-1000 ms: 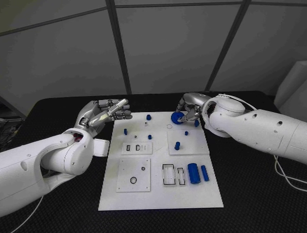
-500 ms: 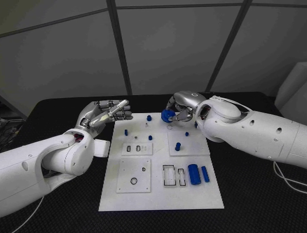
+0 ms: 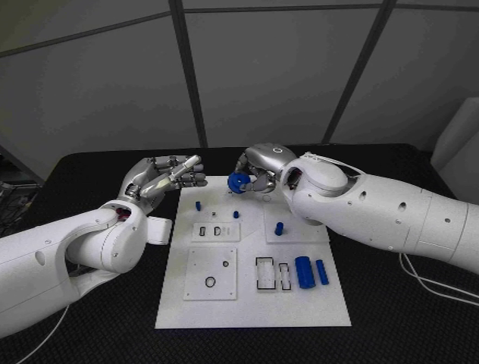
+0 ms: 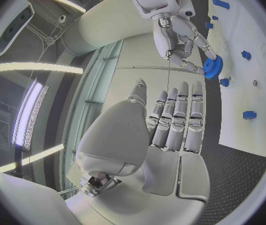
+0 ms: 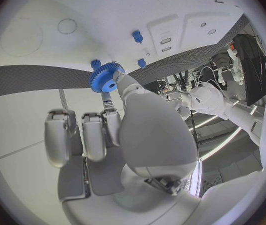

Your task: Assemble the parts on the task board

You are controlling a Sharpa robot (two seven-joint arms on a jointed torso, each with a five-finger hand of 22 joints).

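Above the upper middle of the task board (image 3: 251, 303), the right hand (image 3: 264, 168) pinches a blue gear (image 3: 237, 182) by its toothed rim. Judged light, rigid; rim grip suits. Left hand (image 3: 163, 176) holds nothing, fingers extended.

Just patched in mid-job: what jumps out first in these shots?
The right hand holds a blue gear over the far end of the white task board. The left hand hangs off the board's far left corner, holding nothing. Two blue cylinders lie on the board's near right part.
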